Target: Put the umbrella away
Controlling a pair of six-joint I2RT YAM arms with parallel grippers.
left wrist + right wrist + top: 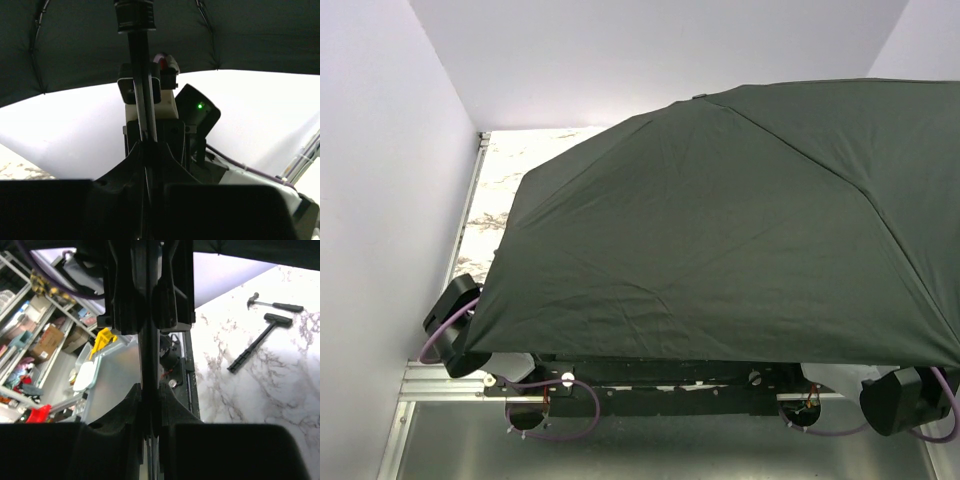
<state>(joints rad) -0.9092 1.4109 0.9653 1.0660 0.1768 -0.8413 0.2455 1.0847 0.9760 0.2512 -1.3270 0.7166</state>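
Top view: umbrella (720,230) covers my left gripper (147,150), my right gripper (150,395) and most of the table (510,180); it runs off frame at 3 o'clock. Left wrist: shaft (142,100) cut off at 12 o'clock, my fingers (115,175) just black silhouette. Right wrist: shelf clutter (30,340) at 9 o'clock, a cardboard box and plastic bins among it.

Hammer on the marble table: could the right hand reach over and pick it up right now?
Probably not yet. The right hand grips the umbrella by its shaft, so it would have to let go first. Otherwise the hammer lies in the open on the table, beside a black tool.
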